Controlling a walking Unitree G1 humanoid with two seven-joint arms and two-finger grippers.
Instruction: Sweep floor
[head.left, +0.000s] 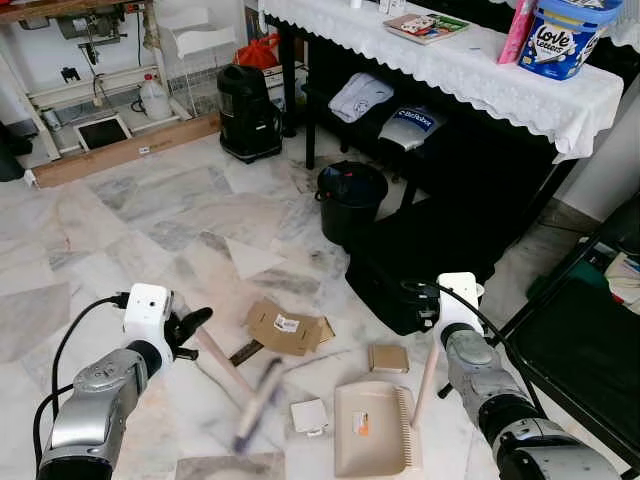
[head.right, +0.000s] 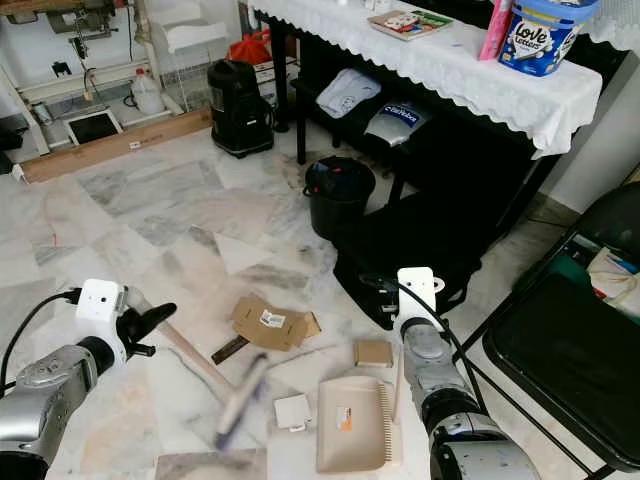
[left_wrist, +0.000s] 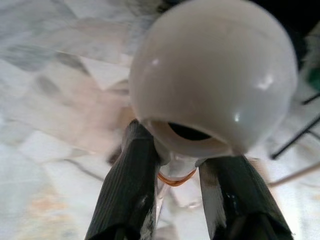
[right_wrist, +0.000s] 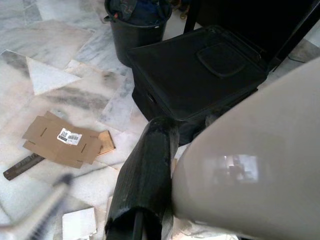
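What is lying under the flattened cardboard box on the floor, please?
A dark flat strip sticks out from under the flattened cardboard box at its near edge, lying on the marble floor. How far it reaches beneath is covered, as is anything else there.

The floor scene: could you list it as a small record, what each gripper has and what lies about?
left gripper: shut on broom handle
broom head: blurred, on the marble floor
right gripper: shut on dustpan handle
dustpan: flat on floor
litter: flattened cardboard, small brown piece, white piece
nearby: black bin, black case
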